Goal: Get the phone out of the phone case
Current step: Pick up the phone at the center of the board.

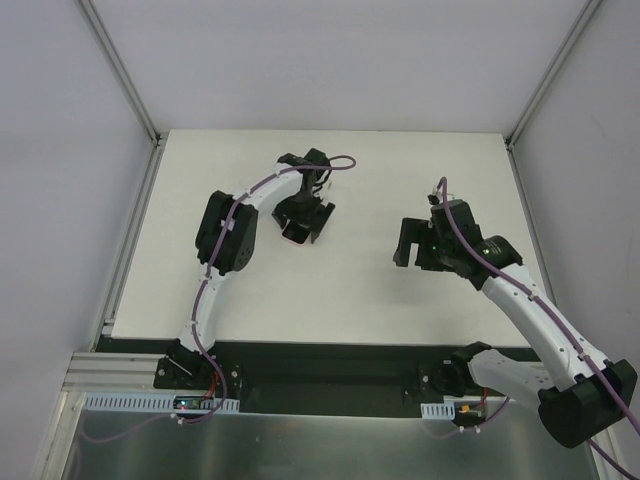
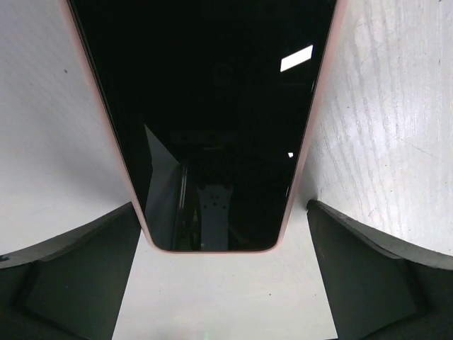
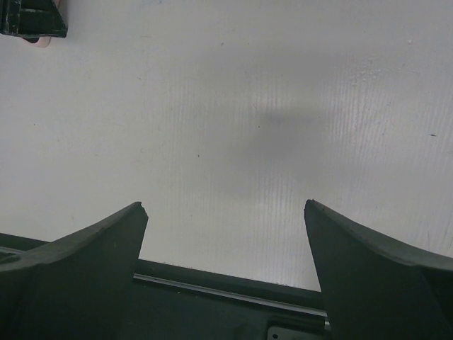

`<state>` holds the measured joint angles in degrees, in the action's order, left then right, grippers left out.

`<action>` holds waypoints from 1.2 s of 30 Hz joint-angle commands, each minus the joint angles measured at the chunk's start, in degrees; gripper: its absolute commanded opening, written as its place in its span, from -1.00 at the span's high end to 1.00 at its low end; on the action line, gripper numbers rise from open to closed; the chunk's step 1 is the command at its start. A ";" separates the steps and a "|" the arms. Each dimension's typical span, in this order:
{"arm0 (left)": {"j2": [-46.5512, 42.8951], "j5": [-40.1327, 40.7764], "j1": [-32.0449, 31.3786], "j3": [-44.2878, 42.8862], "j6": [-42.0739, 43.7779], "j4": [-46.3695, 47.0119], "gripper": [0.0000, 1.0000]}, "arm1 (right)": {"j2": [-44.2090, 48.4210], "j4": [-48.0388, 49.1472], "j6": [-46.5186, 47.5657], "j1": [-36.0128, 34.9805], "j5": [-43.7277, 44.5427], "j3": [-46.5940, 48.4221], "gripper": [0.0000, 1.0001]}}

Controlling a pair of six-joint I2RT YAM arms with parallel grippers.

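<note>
The phone (image 2: 212, 106) lies screen up on the white table, its black screen framed by a thin pink case (image 2: 301, 191). In the top view the phone (image 1: 297, 234) shows as a small dark shape under my left gripper (image 1: 303, 215). My left gripper (image 2: 223, 209) is open, its two fingers standing on either side of the phone's near end, close to the case edges and not clamped on them. My right gripper (image 1: 413, 245) is open and empty, hovering over bare table to the right of the phone; it is also open in the right wrist view (image 3: 225, 209).
The white table (image 1: 350, 290) is walled at the back and on both sides. Its dark front edge and metal rail (image 3: 226, 294) lie just below my right fingers. The left gripper with a bit of pink case (image 3: 32, 21) shows in the right wrist view's top-left corner.
</note>
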<state>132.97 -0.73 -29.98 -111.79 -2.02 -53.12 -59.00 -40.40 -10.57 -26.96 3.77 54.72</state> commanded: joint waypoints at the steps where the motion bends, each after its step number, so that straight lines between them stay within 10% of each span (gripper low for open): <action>1: 2.38 3.54 0.01 -2.91 0.53 -1.37 -0.98 | 0.99 -0.20 -1.30 -0.46 0.01 0.74 -0.92; 15: -6.56 -8.29 -0.34 7.09 -4.48 3.80 -0.50 | 0.03 -1.09 -13.13 -0.55 3.00 -1.36 -0.92; 25: -21.07 -22.36 -2.89 24.93 -10.72 12.42 -0.44 | -8.39 29.99 -37.75 -0.90 -17.73 -12.97 -0.90; 36: -30.74 -29.14 -4.65 36.46 -16.87 19.10 -0.40 | -24.57 42.77 -48.30 -3.45 -21.70 -8.67 -0.63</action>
<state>107.79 -24.29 -34.17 -77.45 -15.90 -37.36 -80.23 -6.66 -50.74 -30.00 -14.72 43.97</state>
